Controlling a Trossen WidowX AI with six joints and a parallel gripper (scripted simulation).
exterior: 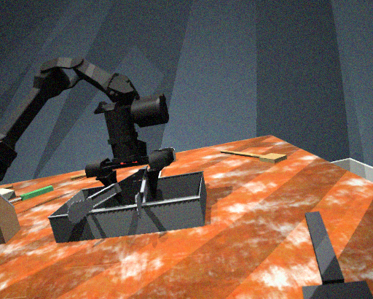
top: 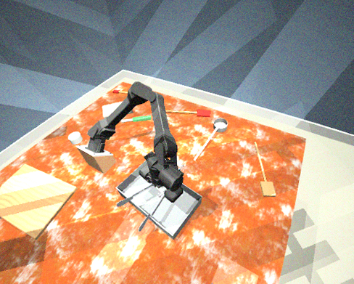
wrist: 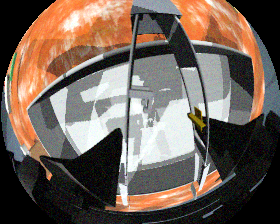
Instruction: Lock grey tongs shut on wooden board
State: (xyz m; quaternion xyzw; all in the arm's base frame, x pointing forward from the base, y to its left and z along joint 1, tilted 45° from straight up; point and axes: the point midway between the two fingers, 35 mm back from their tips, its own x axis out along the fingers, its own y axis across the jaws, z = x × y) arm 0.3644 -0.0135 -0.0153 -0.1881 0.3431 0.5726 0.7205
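The grey tongs point(top: 124, 202) point(exterior: 78, 209) point(wrist: 155, 7) lie open across the roasting tin point(top: 188, 218) point(exterior: 175, 215) point(wrist: 165, 176), with both tips over its near rim in the top view. Their hinge end is at the top of the wrist view, and a small yellow part shows by the right arm. My gripper point(top: 160, 190) point(exterior: 136, 195) point(wrist: 159, 126) is open and points down into the tin, one finger outside each arm of the tongs. The fingers stand close to the arms; contact is unclear. The wooden board point(top: 33, 201) lies at the left.
A tan block point(top: 98, 161) point(exterior: 7, 220) stands between the board and the tin, near the arm's base. A ladle point(top: 220, 125), a red-ended tool point(top: 203, 113) and a green-handled tool point(top: 142, 118) point(exterior: 36, 192) lie behind. A wooden spatula point(top: 268, 189) point(exterior: 273, 157) lies right. A dark bar point(exterior: 322, 248) is near the exterior camera.
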